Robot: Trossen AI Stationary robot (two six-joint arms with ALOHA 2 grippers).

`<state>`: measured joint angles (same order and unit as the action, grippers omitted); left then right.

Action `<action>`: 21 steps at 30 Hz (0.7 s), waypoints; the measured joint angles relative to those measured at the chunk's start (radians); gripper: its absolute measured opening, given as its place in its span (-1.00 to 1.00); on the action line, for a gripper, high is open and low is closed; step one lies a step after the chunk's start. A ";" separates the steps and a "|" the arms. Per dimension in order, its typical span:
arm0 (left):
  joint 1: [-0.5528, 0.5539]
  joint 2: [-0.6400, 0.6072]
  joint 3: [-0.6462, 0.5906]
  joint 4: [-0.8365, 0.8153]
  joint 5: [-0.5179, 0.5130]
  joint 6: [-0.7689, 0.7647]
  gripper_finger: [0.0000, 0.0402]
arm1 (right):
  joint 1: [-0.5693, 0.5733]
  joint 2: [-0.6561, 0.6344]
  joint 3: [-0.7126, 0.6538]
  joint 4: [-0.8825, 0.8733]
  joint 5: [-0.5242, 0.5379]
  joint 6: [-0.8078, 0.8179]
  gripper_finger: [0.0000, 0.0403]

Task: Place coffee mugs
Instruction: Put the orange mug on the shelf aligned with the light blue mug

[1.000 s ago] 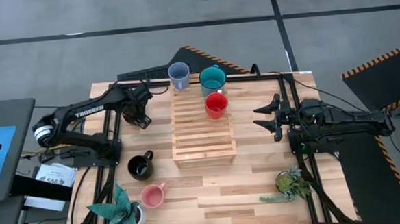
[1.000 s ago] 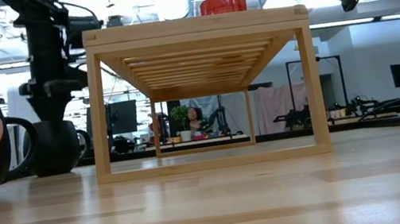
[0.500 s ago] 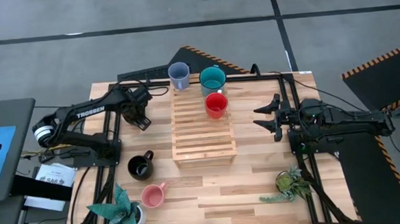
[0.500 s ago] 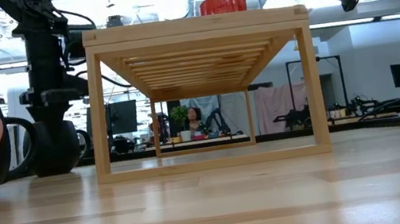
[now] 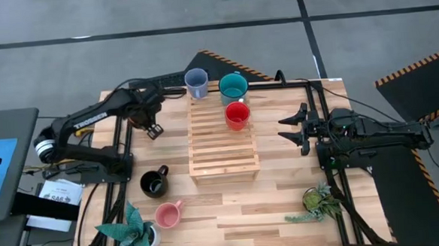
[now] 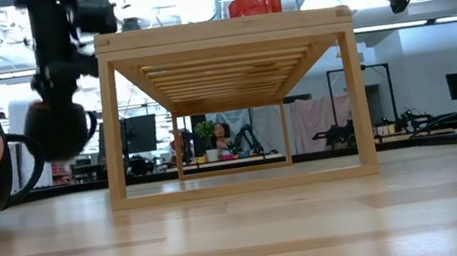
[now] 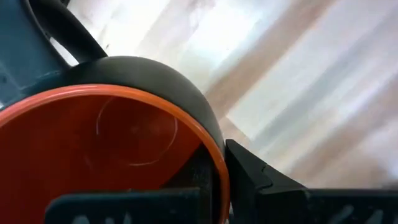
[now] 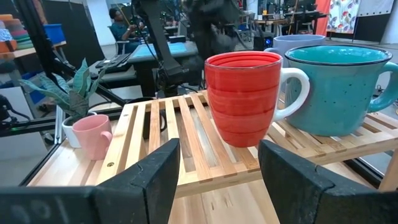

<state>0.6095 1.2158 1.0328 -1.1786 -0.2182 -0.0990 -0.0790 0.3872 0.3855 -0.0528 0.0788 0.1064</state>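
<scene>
My left gripper (image 5: 153,129) hangs left of the wooden slatted rack (image 5: 222,142), shut on a black mug with an orange inside (image 7: 106,143). In the low view this mug (image 6: 58,127) is off the tabletop. On the rack's far end stand a grey-blue mug (image 5: 196,83), a teal mug (image 5: 233,87) and a red mug (image 5: 236,114). An all-black mug (image 5: 155,183) and a pink mug (image 5: 168,214) stand on the table at the near left. My right gripper (image 5: 286,129) waits open, right of the rack and above the table. My left gripper grips the black-and-orange mug by its wall at the rim (image 7: 214,155). One finger (image 7: 124,208) is inside the mug and the other (image 7: 261,183) is outside. The fingers come from above, pointing down. The mug hangs below them, clear of the table.
Two small potted plants stand near the front edge, one at the left (image 5: 135,231) and one at the right (image 5: 318,201). The rack's near half (image 5: 223,164) is bare slats. Black frame rails run along both table sides.
My left gripper has shut on the black-and-orange mug's rim and gone up, shifting a little toward the table's far edge. The mug, which stood on the table beside the rack, now hangs lifted clear.
</scene>
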 joint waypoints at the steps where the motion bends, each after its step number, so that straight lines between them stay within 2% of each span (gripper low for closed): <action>1: -0.012 -0.010 0.034 -0.035 0.002 -0.007 -0.95 | 0.000 0.000 0.000 0.000 0.000 0.000 0.21; 7: -0.130 -0.091 0.242 -0.098 0.010 -0.079 -0.95 | 0.000 0.000 0.000 0.000 0.000 0.000 0.21; 11: -0.227 -0.109 0.355 -0.062 0.082 -0.143 -0.96 | 0.000 0.000 0.000 0.000 0.000 0.000 0.21; 16: -0.393 -0.055 0.427 0.010 0.163 -0.153 -0.96 | 0.000 0.000 0.000 0.000 0.000 0.000 0.21; 21: -0.527 0.053 0.503 0.043 0.135 -0.093 -0.96 | 0.000 0.000 0.000 0.000 0.000 0.000 0.21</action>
<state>0.0822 1.2692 1.5354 -1.1353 -0.0830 -0.1924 -0.0791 0.3870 0.3855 -0.0525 0.0792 0.1062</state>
